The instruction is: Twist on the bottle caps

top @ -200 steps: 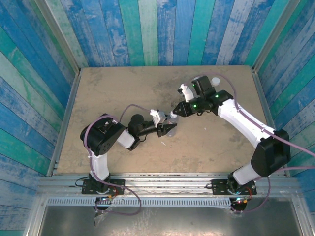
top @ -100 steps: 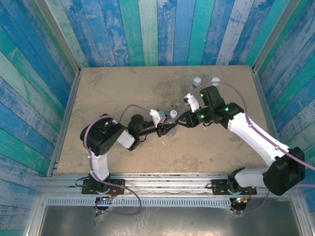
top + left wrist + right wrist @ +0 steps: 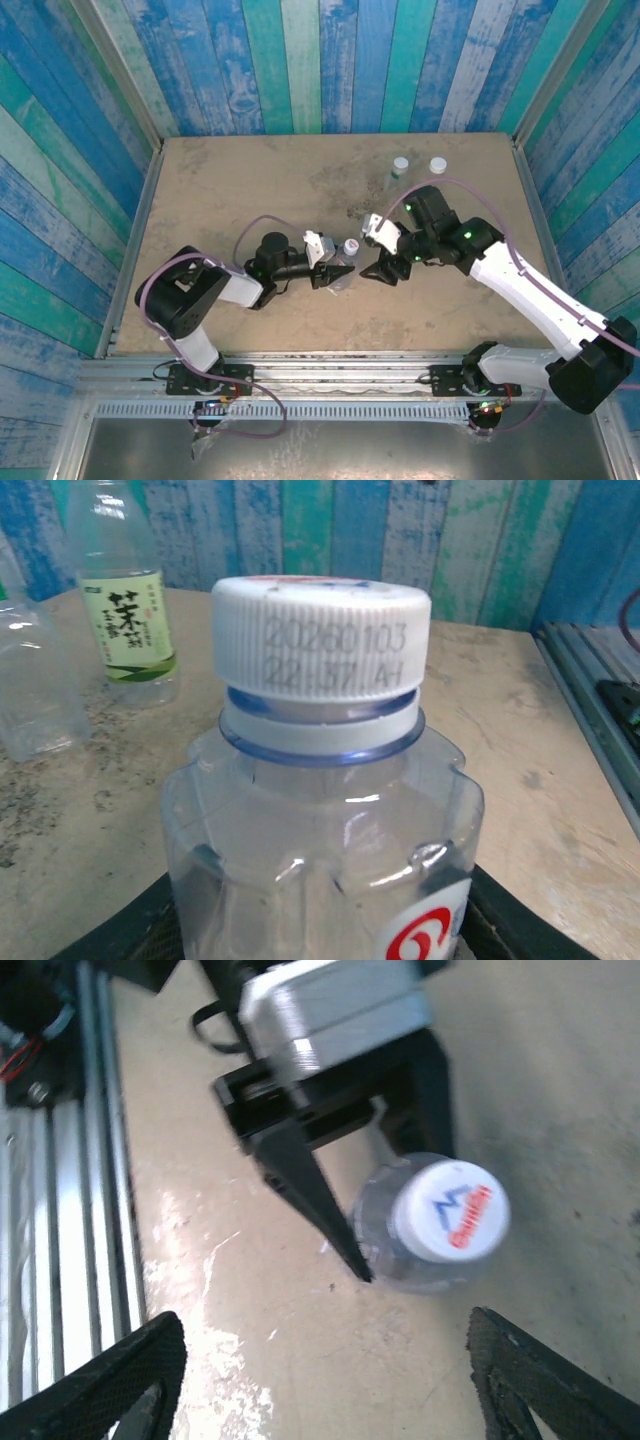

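Note:
A clear bottle point(image 3: 320, 820) with a blue neck ring stands on the table, and my left gripper point(image 3: 320, 925) is shut on its body. A ribbed white bottle cap point(image 3: 320, 635) sits on its neck; from above the cap point(image 3: 448, 1210) shows a blue and red logo. In the top view the left gripper point(image 3: 335, 274) holds this bottle point(image 3: 346, 266) at mid-table. My right gripper point(image 3: 381, 272) hangs just right of it, apart from the cap point(image 3: 351, 246). The right gripper point(image 3: 325, 1385) is open, with bare table between its fingers.
A green-label bottle point(image 3: 130, 610) and a plain clear bottle point(image 3: 30, 680) stand farther back; from above both carry white caps point(image 3: 400, 164) point(image 3: 437, 164) near the back right edge. Striped walls enclose the table point(image 3: 250, 190). A metal rail point(image 3: 60, 1210) runs along the near edge.
The right gripper has opened, come off the cap and drawn back toward the near right. The left arm's elbow swung left while its gripper kept the bottle.

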Available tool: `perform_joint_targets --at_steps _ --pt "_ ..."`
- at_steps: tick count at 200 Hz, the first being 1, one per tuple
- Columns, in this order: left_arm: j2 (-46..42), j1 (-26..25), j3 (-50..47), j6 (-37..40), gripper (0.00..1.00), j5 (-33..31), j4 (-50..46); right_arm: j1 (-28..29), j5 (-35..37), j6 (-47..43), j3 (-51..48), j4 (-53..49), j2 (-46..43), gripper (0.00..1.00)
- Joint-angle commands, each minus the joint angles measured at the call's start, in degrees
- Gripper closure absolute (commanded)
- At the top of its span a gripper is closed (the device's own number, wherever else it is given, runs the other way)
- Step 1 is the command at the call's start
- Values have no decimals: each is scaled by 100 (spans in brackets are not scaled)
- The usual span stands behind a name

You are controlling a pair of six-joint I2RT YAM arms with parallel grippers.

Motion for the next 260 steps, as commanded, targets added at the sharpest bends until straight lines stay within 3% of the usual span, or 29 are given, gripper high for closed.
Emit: perform_joint_targets --at_steps 1,134,174,197,218,260 --pt "-487 -31 -66 518 48 470 -610 169 7 -952 301 -554 94 30" --pt "-576 -31 66 1036 47 678 -1220 194 165 -1153 1396 -990 1653 54" --pt "-510 -31 101 810 48 435 -1048 196 145 -907 1485 -1009 1767 71" --pt "-416 -129 92 441 48 -388 -609 195 341 20 1567 -893 1825 76" --pt "-175 -202 86 67 49 -1223 4 221 933 1681 1625 -624 1907 79" --pt "189 -304 224 -159 48 -1787 78 705 2604 4671 1441 -506 1754 76"
